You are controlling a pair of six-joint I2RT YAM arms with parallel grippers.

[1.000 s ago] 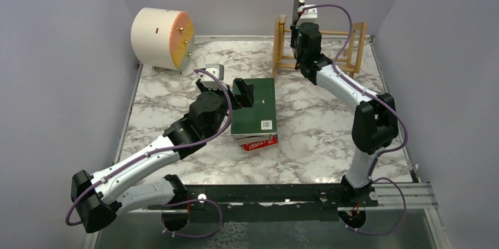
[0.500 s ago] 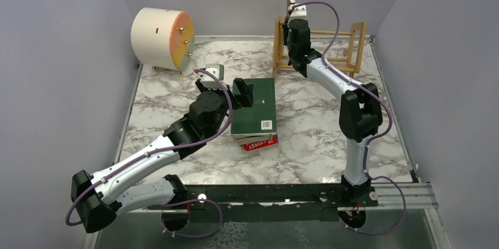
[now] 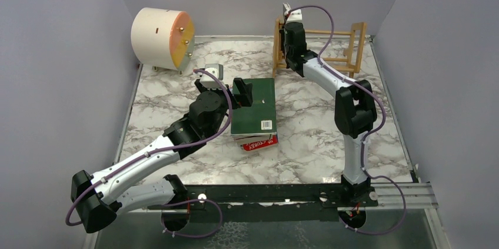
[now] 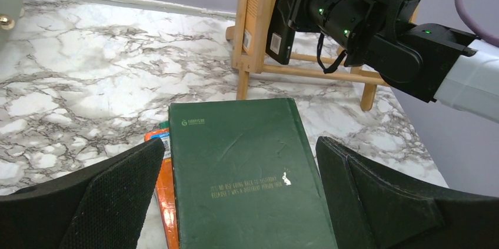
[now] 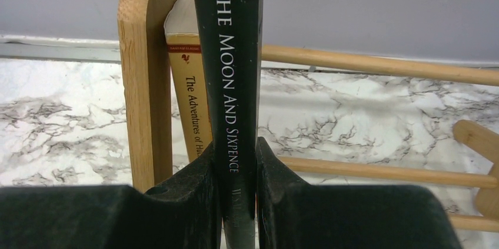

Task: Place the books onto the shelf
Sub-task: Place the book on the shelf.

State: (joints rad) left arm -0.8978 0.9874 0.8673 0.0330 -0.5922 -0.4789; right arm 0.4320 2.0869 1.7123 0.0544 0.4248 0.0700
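Note:
A stack of books lies mid-table, topped by a dark green book point(image 3: 257, 108) point(image 4: 247, 172), with an orange book point(image 4: 166, 196) and a red one point(image 3: 260, 143) beneath. My left gripper point(image 3: 243, 93) point(image 4: 240, 160) hovers open well above the green cover. The light-wood shelf point(image 3: 353, 43) point(image 4: 256, 25) stands at the back. My right gripper point(image 3: 289, 25) point(image 5: 238, 166) is shut on an upright dark book point(image 5: 232, 55) point(image 4: 281, 37) at the shelf's left end. That book sits beside a tan-spined book point(image 5: 191, 96) standing against the end frame point(image 5: 141, 84).
A cream cylinder with an orange face point(image 3: 162, 37) sits at the back left. A small pale box point(image 3: 213, 70) is mounted on my left wrist. Purple walls close in on three sides. The shelf's right end frame point(image 3: 358, 46) is near the right wall.
My right arm has lowered the dark book at the shelf's left end beside the tan-spined book. The left arm and the stack have not moved.

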